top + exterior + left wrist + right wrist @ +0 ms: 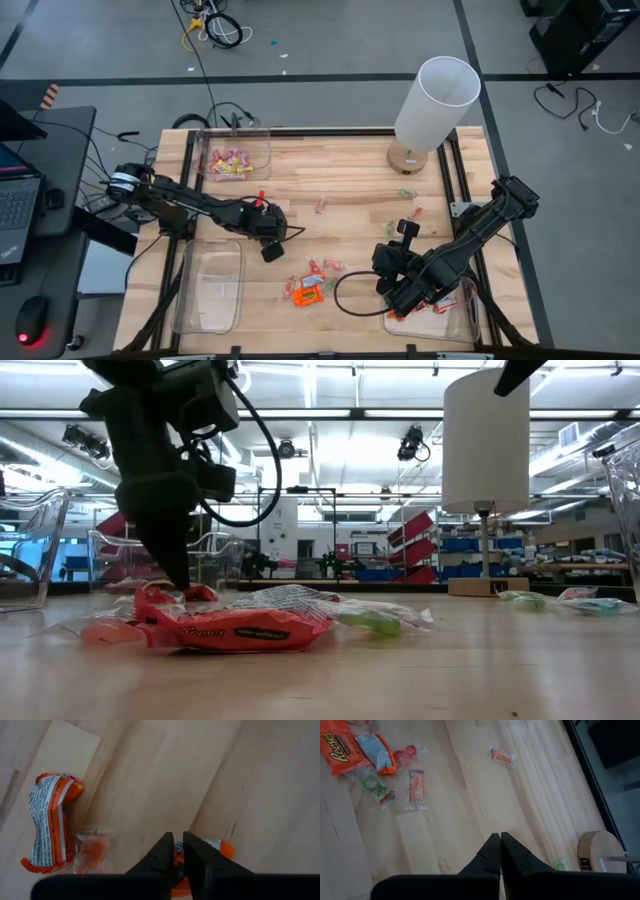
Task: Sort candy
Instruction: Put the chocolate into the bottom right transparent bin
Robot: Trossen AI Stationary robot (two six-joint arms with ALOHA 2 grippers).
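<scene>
**Q:** Left gripper (178, 840), where is it?

**R:** Down at the wood, left of the table's middle. Its fingers are drawn narrow, closing over an orange candy (223, 849) that lies on the boards.

**Q:** What sits further left?

**R:** Two clear bins. The far bin (262, 135) holds pink-and-yellow candy (228, 163). The near bin (210, 292) lies along the front left edge.

**Q:** And beside that gripper?

**R:** Another orange wrapper (50, 822) and a small red sweet (92, 851) lie close by. To the right, near the front, is the pile (308, 290): mostly orange wrappers, with a green piece among them. Loose pieces (322, 206) are scattered farther back, toward the lamp.

**Q:** Right gripper?

**R:** The right gripper (500, 836) hangs over bare wood, right of the pile. Its fingers are pressed together with nothing between them. Its arm crosses the right bin (445, 328) at the front right corner.

**Q:** Anything else?

**R:** The lamp (435, 100), white shade on a round wooden base, stands at the far right.
</scene>
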